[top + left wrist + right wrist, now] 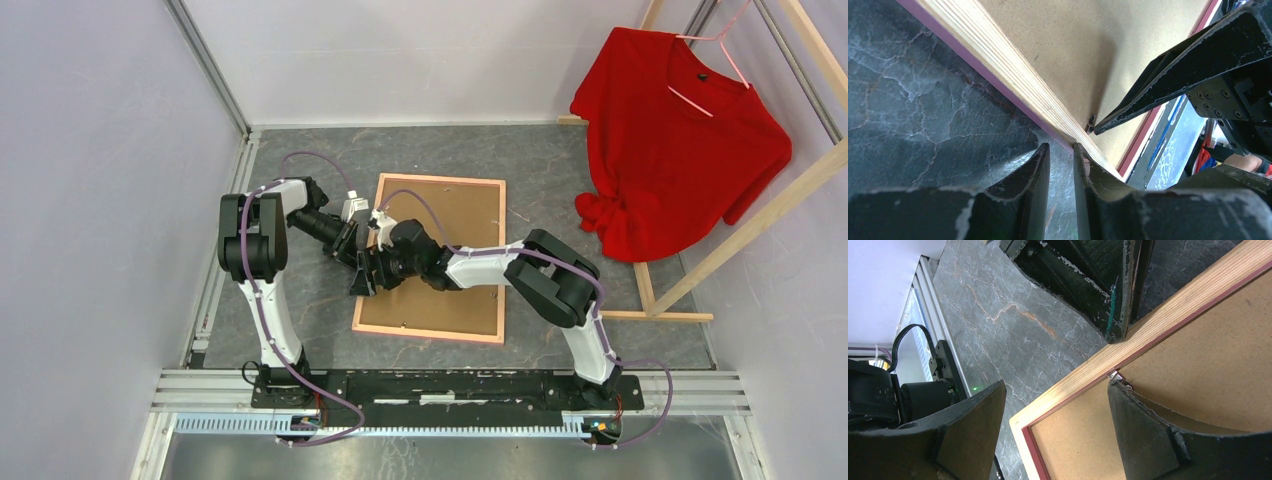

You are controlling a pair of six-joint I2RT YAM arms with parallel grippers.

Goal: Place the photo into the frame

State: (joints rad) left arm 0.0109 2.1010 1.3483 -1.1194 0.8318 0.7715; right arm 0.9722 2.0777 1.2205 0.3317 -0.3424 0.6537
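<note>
From my station, the frame [430, 333] lies back-up on the worktop [310, 295], its pale wood rim around a brown backing board [455, 215] that fills the recess. Whatever sits beneath the board is hidden, and I cannot see the photo in any view.

Both arms meet at the frame's left rim. My left pincer [1061, 150] is narrowed to a slit right at that rim, with one finger over the worktop and the other over the wood. I cannot tell whether it actually grips.

My right pincer [1055, 383] is spread wide and holds nothing. It straddles the rim, and its inner fingertip [1115, 390] touches a small metal tab [1118, 375] at the board's edge.
</note>
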